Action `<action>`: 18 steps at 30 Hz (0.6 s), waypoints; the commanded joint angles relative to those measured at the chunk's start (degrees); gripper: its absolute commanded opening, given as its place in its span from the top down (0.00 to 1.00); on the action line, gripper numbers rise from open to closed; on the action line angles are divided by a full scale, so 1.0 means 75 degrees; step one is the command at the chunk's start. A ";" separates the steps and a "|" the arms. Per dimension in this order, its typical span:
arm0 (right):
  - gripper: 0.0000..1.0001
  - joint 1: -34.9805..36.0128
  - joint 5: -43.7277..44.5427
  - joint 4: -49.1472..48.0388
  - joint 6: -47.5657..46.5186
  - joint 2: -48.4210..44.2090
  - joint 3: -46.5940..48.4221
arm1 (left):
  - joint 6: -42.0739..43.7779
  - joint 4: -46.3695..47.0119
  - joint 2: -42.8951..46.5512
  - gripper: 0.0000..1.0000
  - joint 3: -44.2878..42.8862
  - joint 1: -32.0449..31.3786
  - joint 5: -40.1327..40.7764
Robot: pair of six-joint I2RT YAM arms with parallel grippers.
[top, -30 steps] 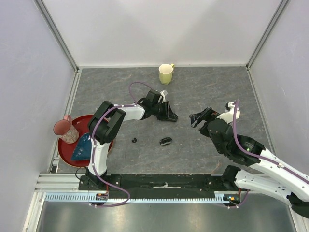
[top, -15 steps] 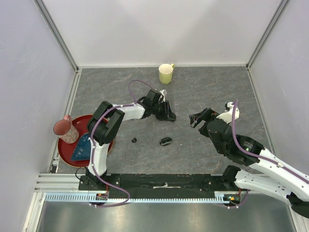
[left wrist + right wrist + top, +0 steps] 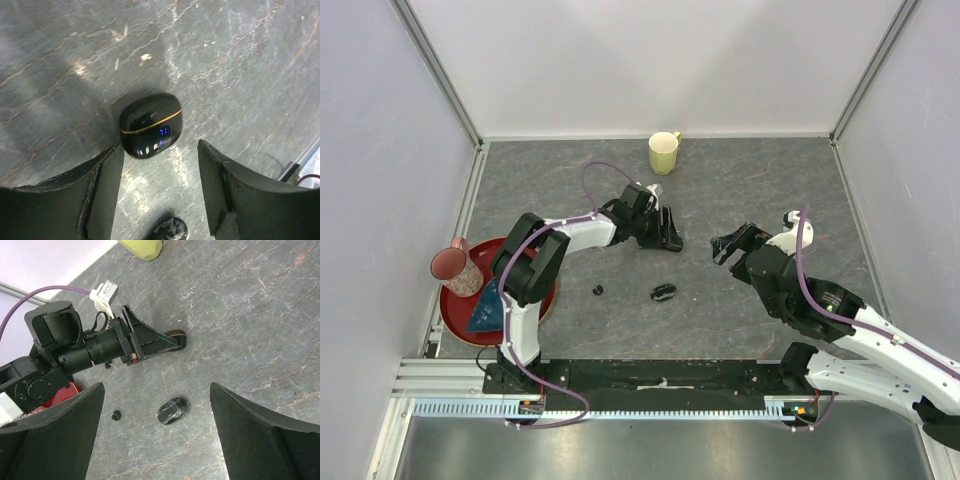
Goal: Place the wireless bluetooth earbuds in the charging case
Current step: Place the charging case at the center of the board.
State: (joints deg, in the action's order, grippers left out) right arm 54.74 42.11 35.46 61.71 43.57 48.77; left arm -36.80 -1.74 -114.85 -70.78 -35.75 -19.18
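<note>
Jaws of the left end effector stand apart just behind the closed charging case on the worktop, the right end effector is wide open, and one earbud lies loose near a second case.

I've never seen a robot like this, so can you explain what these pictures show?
It's a robot with a left arm and a right arm, bolted to a table. One picture looks down from above. The other two come from small cameras on the wrists. On the table lie a shut case, a second case, a tiny earbud, a yellow cup and a red plate. The left end effector is open, with the shut case just past its fingers. The right end effector is open and holds nothing.
</note>
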 commanded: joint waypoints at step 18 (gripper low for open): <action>0.06 -0.0033 -0.0680 -0.0052 -0.0072 0.0717 0.0118 | 0.1660 -0.1151 0.4342 0.32 0.1421 0.0032 0.2533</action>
State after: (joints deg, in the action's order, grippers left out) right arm 54.72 38.98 35.44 61.49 47.35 48.77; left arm -28.69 -10.48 -89.73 -63.24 -35.70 -4.97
